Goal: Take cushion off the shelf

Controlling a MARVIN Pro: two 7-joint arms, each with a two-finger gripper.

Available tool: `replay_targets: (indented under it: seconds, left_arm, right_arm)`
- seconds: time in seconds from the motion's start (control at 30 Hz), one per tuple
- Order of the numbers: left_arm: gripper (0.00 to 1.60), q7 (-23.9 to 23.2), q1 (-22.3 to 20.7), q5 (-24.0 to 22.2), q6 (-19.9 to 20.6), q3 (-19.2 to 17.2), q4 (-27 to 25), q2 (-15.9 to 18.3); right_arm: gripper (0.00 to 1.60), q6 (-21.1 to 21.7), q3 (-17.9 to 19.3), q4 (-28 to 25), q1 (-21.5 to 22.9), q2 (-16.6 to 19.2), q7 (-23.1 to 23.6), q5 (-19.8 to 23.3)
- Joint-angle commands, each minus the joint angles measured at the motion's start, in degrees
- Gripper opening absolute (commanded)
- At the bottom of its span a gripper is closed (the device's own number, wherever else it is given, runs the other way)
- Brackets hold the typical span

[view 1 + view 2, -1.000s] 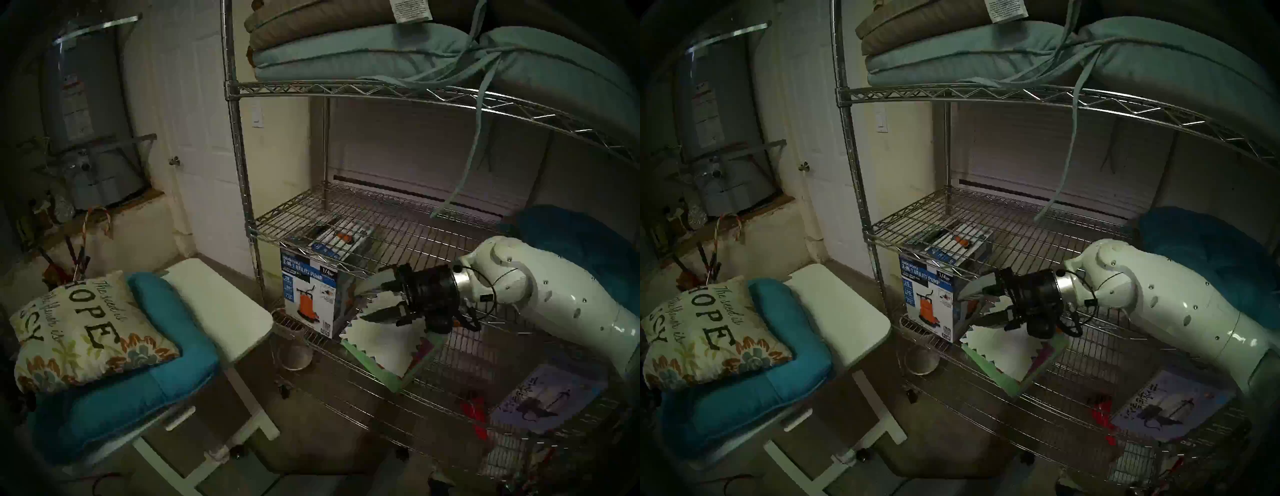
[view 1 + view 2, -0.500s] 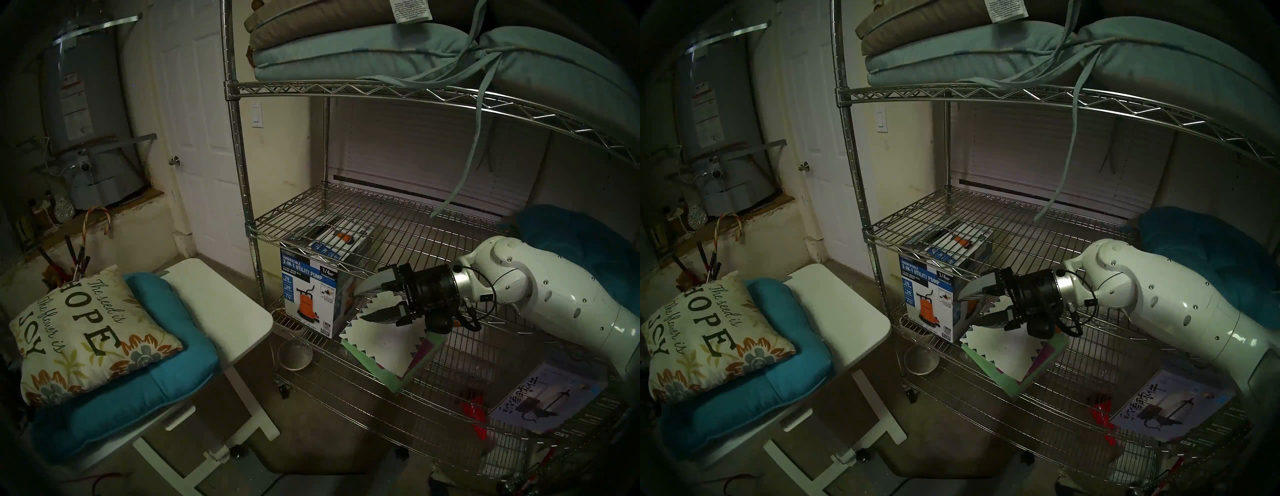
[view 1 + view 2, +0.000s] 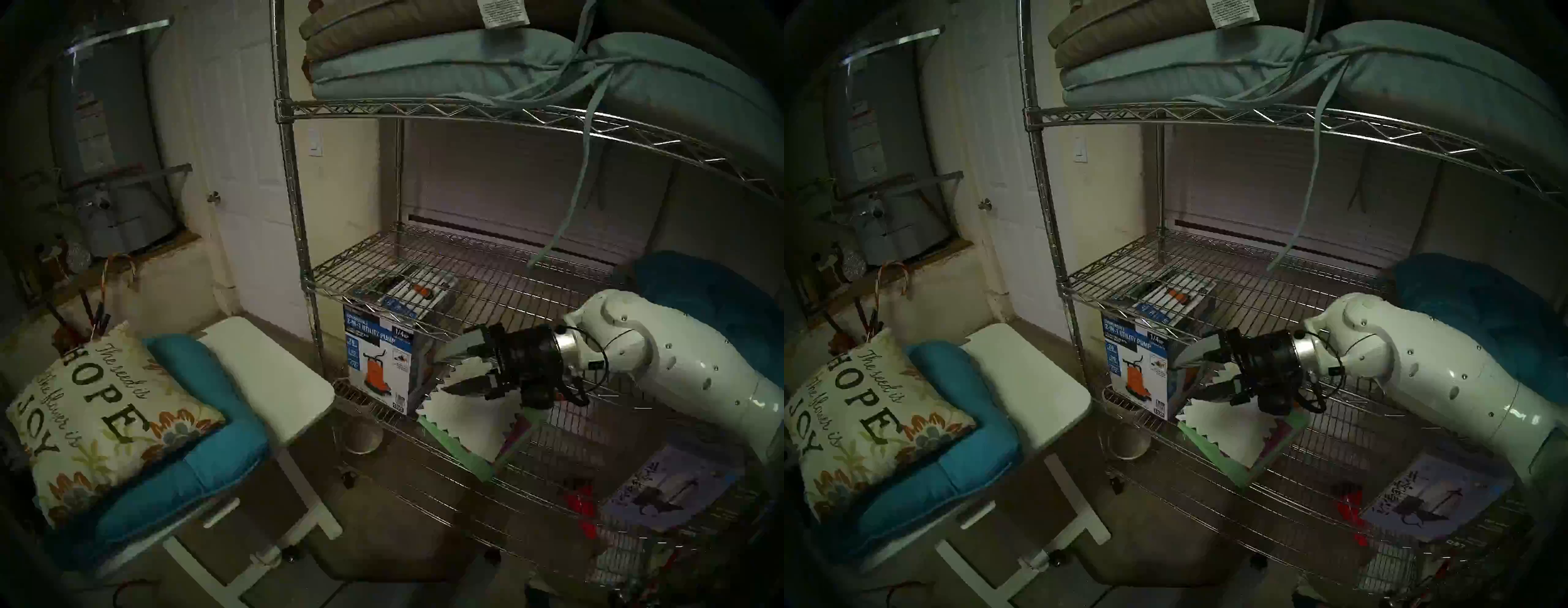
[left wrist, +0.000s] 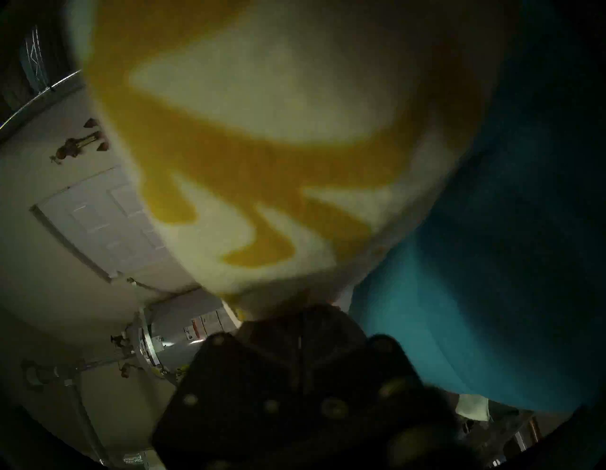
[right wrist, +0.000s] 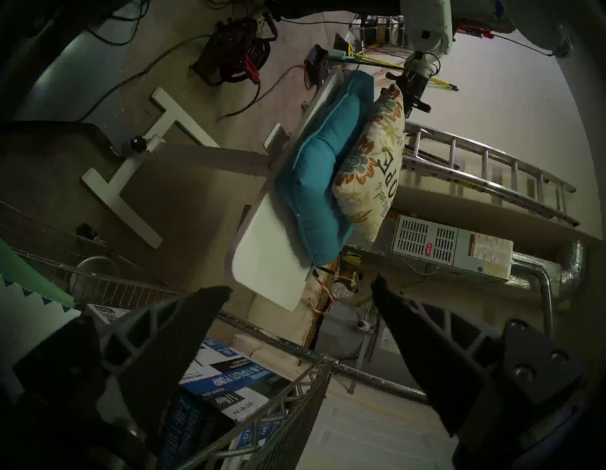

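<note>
At far left in the head view, the cushion (image 3: 106, 420) lies on a teal cushion (image 3: 182, 475), off the shelf (image 3: 292, 204); my right gripper (image 3: 456, 368) gapes empty. Left wrist view: my left gripper (image 4: 303, 307) pinches the cushion's edge.

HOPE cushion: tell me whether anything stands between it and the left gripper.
Nothing visible does. The left gripper is shut on the cushion at its edge; the cushion lies on a teal seat cushion.

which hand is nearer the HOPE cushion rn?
Left. The left hand is shut on the cushion edge, over the teal seat cushion. The right hand hangs open, well away, in front of the shelf.
</note>
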Motion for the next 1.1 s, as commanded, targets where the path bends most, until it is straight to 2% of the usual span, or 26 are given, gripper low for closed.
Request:
replay_targets:
  seconds: [0.0,0.03,0.07,0.1,0.13,0.5,1.07]
  left_arm:
    - [0.0,3.0,3.1,0.4,0.0,-0.2,-0.6,-0.3]
    - [0.0,3.1,3.2,0.4,0.1,-0.2,-0.8,-0.4]
    - [0.25,3.2,3.2,0.5,0.2,-0.2,-1.0,-0.5]
    - [0.68,3.3,3.2,0.4,0.4,-0.2,-1.3,-0.6]
    - [1.6,3.4,3.2,0.4,0.5,-0.2,-1.4,-0.7]
    - [1.6,3.9,3.7,-0.3,2.2,-0.2,-2.4,-0.5]
    - [1.6,4.1,7.9,-3.3,3.8,-0.2,-4.9,-1.0]
  right_arm:
    - [1.6,0.1,0.4,-0.2,0.8,0.1,-0.5,0.5]
    - [1.6,0.1,0.4,-0.2,0.8,0.1,-0.5,0.5]
    - [1.6,0.1,0.4,-0.2,0.9,0.1,-0.5,0.5]
    - [1.6,0.1,0.4,-0.2,0.9,0.1,-0.5,0.5]
    - [1.6,0.1,0.4,-0.2,0.9,0.1,-0.5,0.5]
    - [1.6,0.1,0.4,-0.2,0.9,0.1,-0.5,0.5]
    - [1.6,0.1,0.3,-0.2,0.9,0.1,-0.5,0.5]
